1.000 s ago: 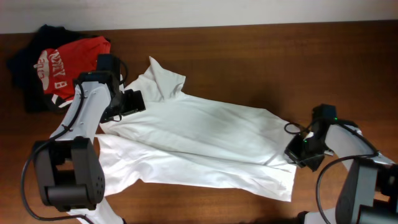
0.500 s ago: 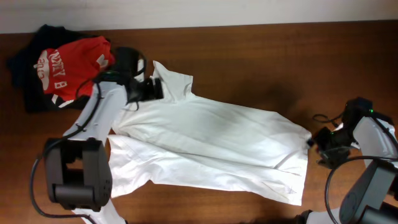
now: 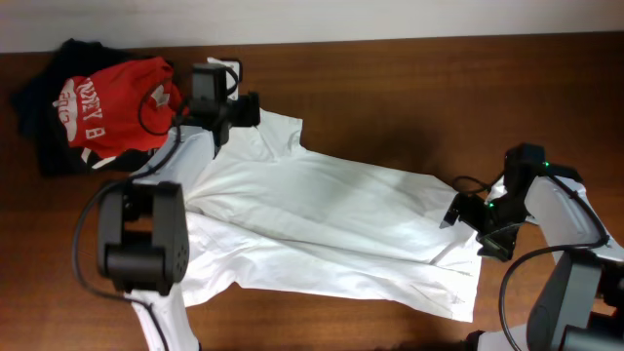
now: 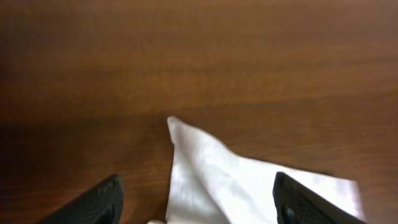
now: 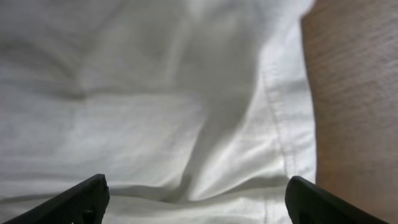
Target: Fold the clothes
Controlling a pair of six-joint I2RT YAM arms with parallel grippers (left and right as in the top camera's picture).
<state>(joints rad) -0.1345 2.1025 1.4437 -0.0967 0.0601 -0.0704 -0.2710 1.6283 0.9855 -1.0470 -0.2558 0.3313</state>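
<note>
A white shirt (image 3: 331, 219) lies spread out across the middle of the table, wrinkled, one sleeve trailing off toward the near left. My left gripper (image 3: 250, 109) is at its far left corner. In the left wrist view this gripper (image 4: 199, 208) is open, with a pointed corner of the shirt (image 4: 211, 177) lying on the wood between its fingers. My right gripper (image 3: 471, 226) hovers at the shirt's right edge. The right wrist view shows this gripper (image 5: 199, 205) open, its jaws wide apart over the shirt's hem (image 5: 280, 124), gripping nothing.
A pile of clothes, a red printed shirt (image 3: 102, 107) on a dark garment (image 3: 44, 136), sits at the far left corner. Bare wooden table (image 3: 439, 97) lies beyond the shirt and to its right (image 5: 354, 93). A pale wall runs along the far edge.
The right gripper opened, let go of the shirt's right edge and came back over the hem. The left gripper moved farther away to the shirt's far left corner. The shirt shifted right.
</note>
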